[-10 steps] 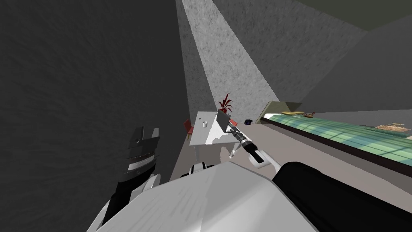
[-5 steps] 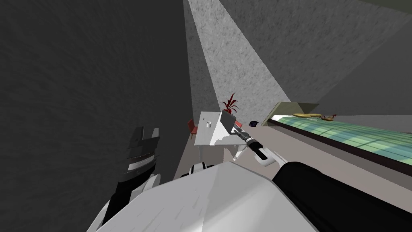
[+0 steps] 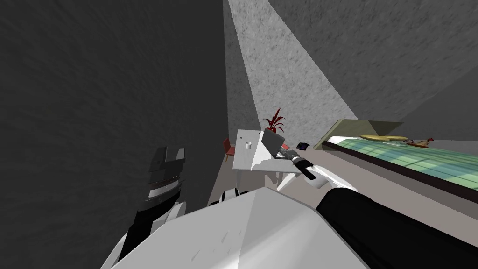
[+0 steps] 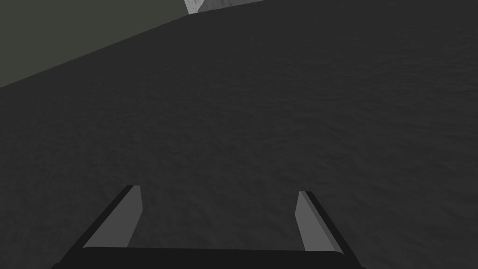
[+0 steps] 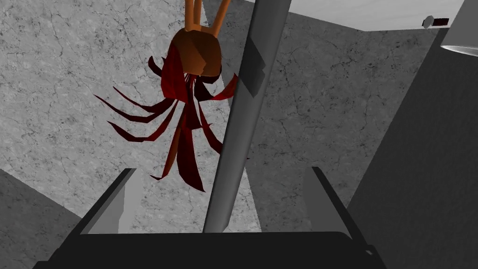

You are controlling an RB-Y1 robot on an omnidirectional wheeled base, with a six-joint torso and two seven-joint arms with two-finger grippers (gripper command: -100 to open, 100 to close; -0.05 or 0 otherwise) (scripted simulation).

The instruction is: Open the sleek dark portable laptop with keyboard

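Grey laptop point(image 3: 272, 141) sits on the white table point(image 3: 243, 158), toward its right side and close to the far wall, with its lid raised well off the base. The right arm point(image 3: 304, 165) stretches out to it, and the right jaws are at the lid's near edge. From the right wrist, the lid point(image 5: 240, 126) shows edge-on as a thin grey strip running up between the two fingers point(image 5: 112, 210). The right jaws are spread, with one finger on each side of the strip and neither pressing it. Beyond the lid, a plant point(image 5: 186, 107) with dark red leaves in a brown pot stands against the mottled grey wall. A small white cup point(image 3: 248, 145) stands on the table, left of the laptop and apart from it. A red chair point(image 3: 228, 146) is at the table's left side. A bed point(image 3: 411, 161) with a green cover lies off to the right. The left arm point(image 3: 161, 187) is raised beside a dark wall, and the left jaws are spread.
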